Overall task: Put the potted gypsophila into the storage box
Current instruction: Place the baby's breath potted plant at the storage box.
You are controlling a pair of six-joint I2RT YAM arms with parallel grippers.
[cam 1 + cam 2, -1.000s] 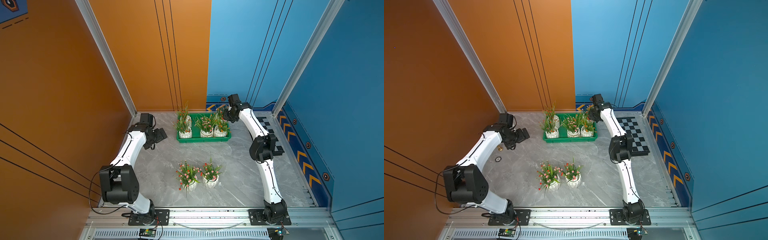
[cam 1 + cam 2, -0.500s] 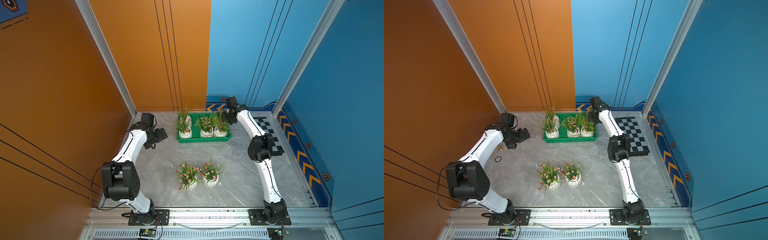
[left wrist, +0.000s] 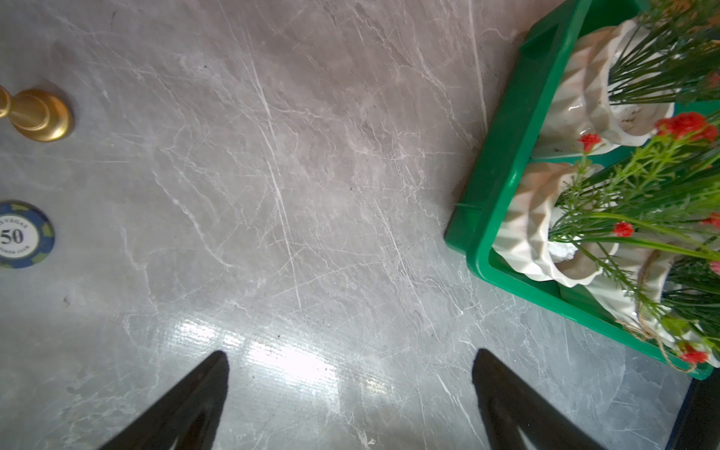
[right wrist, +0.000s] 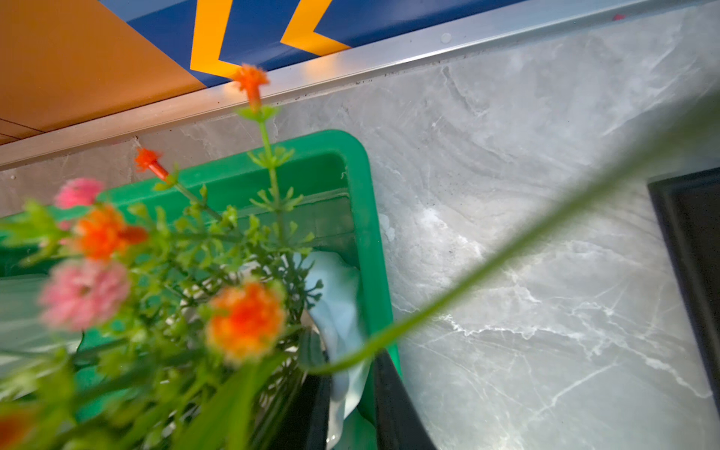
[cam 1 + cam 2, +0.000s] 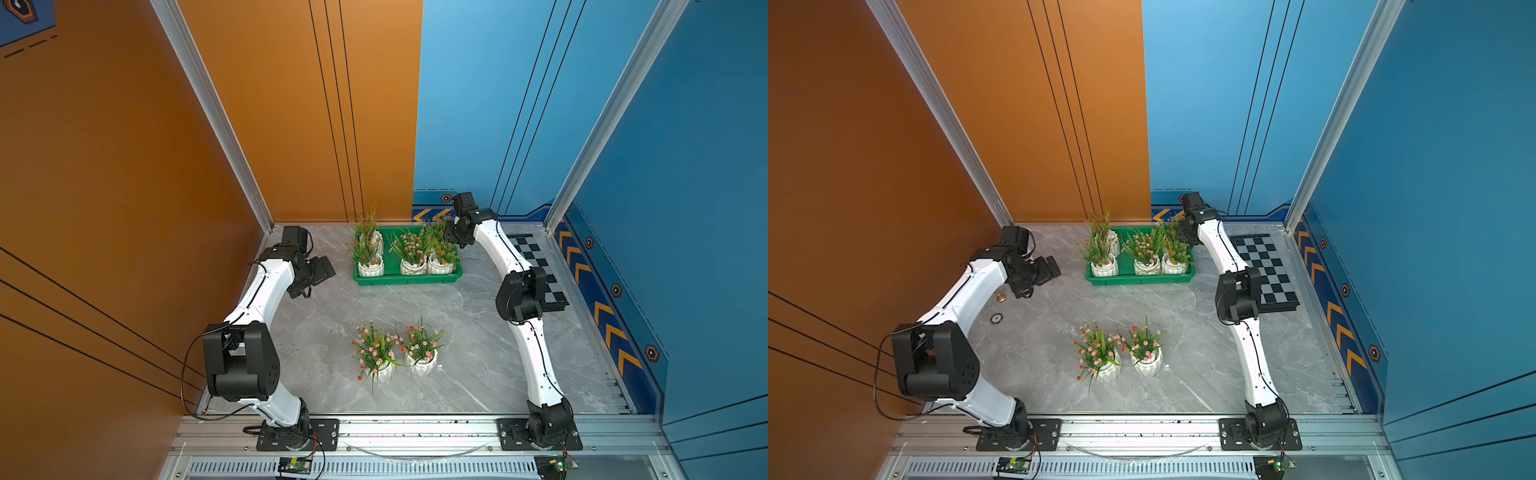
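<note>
Marble tabletop (image 5: 478,332): being occupied by storage box (image 5: 405,279) at the back, two loose pots (image 5: 420,363) in front.
Potted gypsophila (image 5: 413,266): five being kept upright inside the box.
Left gripper (image 3: 350,353): being held wide open, empty, beside the box.
Right gripper (image 4: 350,374): being held narrowly parted astride corner pot (image 4: 339,300) rim; grip cannot be told.

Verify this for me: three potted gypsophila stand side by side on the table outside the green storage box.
Not right. Two potted gypsophila, not three, stand side by side on the table outside the storage box; both top views show it.
</note>
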